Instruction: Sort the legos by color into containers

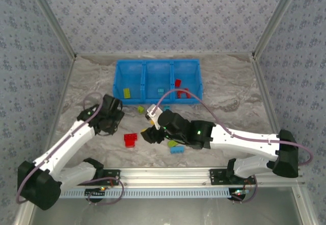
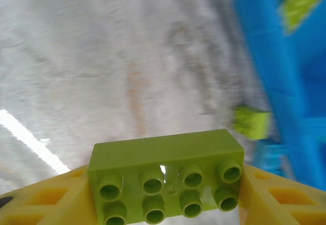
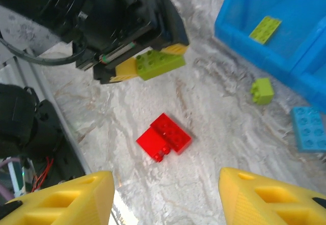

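My left gripper (image 2: pixel 165 192) is shut on a yellow-green eight-stud lego (image 2: pixel 165 176) and holds it off the table; from the right wrist that brick (image 3: pixel 157 63) sits between the yellow fingers. My right gripper (image 3: pixel 163 197) stands open above a red lego (image 3: pixel 164 137), with nothing between its fingers. From above, the left gripper (image 1: pixel 116 114) is left of the right gripper (image 1: pixel 149 133), and the red lego (image 1: pixel 131 140) lies between them. The blue bin of containers (image 1: pixel 158 64) holds a yellow-green lego (image 1: pixel 126 92) on the left, a light-blue one (image 1: pixel 160 90) in the middle and red ones (image 1: pixel 182 90) on the right.
A small yellow-green lego (image 3: pixel 262 90) and a light-blue lego (image 3: pixel 308 128) lie on the table in front of the bin. More loose legos, blue (image 1: pixel 177 149) and yellow-green (image 1: pixel 172 143), lie under the right arm. Patterned walls close in three sides.
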